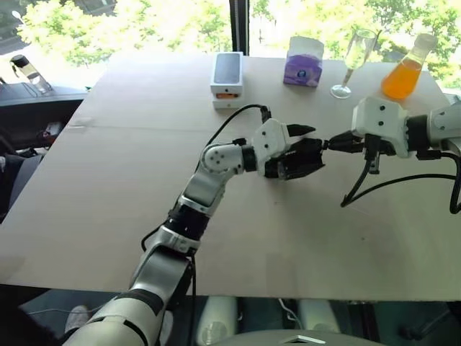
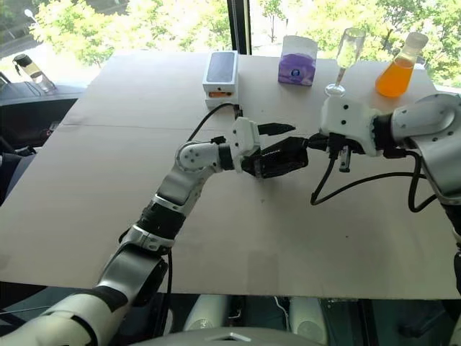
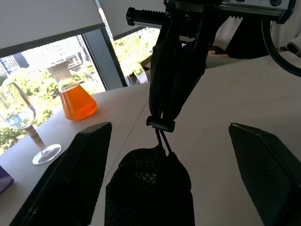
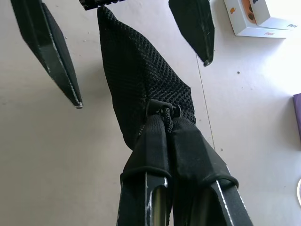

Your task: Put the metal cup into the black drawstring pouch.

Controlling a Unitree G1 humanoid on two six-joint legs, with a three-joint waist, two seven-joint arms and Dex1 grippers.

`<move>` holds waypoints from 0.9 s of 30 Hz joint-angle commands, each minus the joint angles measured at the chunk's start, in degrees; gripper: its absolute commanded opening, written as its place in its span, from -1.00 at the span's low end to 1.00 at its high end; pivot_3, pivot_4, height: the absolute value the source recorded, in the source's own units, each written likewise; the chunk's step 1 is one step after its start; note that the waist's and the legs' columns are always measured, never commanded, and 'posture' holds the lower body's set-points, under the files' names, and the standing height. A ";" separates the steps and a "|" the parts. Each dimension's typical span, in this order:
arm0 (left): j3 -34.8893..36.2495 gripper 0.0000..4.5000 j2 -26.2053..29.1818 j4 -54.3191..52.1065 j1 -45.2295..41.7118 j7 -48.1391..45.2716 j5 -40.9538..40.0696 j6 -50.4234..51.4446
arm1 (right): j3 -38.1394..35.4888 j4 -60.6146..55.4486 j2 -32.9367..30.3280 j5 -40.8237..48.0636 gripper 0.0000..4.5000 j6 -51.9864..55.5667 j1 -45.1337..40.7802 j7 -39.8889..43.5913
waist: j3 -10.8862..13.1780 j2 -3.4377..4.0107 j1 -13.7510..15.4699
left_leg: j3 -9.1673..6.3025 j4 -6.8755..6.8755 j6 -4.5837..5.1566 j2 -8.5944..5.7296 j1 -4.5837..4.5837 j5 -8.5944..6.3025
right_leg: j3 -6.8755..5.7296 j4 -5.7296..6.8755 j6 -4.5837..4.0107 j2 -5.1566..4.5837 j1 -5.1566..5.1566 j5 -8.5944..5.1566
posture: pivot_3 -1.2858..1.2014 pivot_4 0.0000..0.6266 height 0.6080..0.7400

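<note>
The black drawstring pouch [image 1: 297,160] hangs above the worktop [image 1: 108,187] between both arms, its long axis running three to nine o'clock. The right pincer [image 4: 171,123] is clamped shut on the cord [image 3: 162,139] at the pouch's mouth, at three o'clock. The left pincer [image 1: 302,144] stands spread, its fingers either side of the pouch body, touching nothing I can see. The metal cup isn't visible; it may already be inside the pouch.

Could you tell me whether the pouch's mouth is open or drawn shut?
Drawn shut: the black drawstring pouch narrows to its cord toggle, pinched by the right gripper.
</note>
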 commanded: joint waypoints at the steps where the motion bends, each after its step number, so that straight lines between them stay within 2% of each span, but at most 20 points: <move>1: -0.29 0.70 -1.34 1.49 -2.69 -0.67 0.93 -2.67 | -0.57 -2.21 0.16 -0.76 -1.00 -1.41 -0.43 0.43 | 0.00 0.00 -0.03 | 0.00 0.00 0.00 0.00 0.00 0.00 | 0.00 0.00 0.00 0.00 0.00 0.00 | 0.03 -0.52 0.96; 17: 0.15 0.70 -3.64 8.32 -5.77 -2.84 2.45 -3.07 | -1.02 -4.92 1.11 -0.93 -1.00 -0.55 -0.65 0.62 | 0.00 0.00 -0.04 | 0.00 0.00 0.00 0.00 -0.01 0.00 | 0.00 0.00 0.00 0.01 -0.01 0.00 | 0.03 -0.52 0.96; 18: 0.18 0.46 -3.69 8.49 -5.89 -2.92 2.46 -3.12 | -1.04 -5.04 1.14 -0.94 -1.00 -0.50 -0.64 0.58 | 0.00 0.00 -0.03 | -0.01 0.00 0.00 0.00 -0.01 0.00 | 0.00 0.00 0.00 0.00 -0.01 0.00 | 0.03 -0.52 0.96; 19: 0.25 0.33 -3.81 8.59 -6.03 -3.12 2.34 -3.17 | -1.05 -5.18 1.16 -0.94 -1.00 -0.41 -0.62 0.55 | 0.00 0.00 -0.03 | -0.01 0.00 0.00 0.00 -0.01 0.00 | 0.00 0.00 0.00 0.00 0.00 0.00 | 0.03 -0.52 0.96; 20: 0.30 0.12 -3.94 8.55 -6.18 -3.26 2.25 -3.16 | -1.09 -5.34 1.17 -0.92 -1.00 -0.28 -0.58 0.51 | 0.00 0.00 -0.03 | -0.01 0.01 0.00 0.00 -0.01 0.00 | 0.00 0.00 0.00 0.00 -0.01 0.00 | 0.03 -0.52 0.96; 27: 0.71 0.12 -4.56 7.87 -6.26 -3.84 1.71 -3.26 | -1.31 -6.12 0.99 -1.00 -1.00 0.19 -0.05 0.35 | 0.00 0.00 -0.09 | -0.01 0.01 0.00 0.00 -0.01 0.00 | 0.00 0.01 0.00 0.00 0.00 0.00 | 0.03 -0.52 0.96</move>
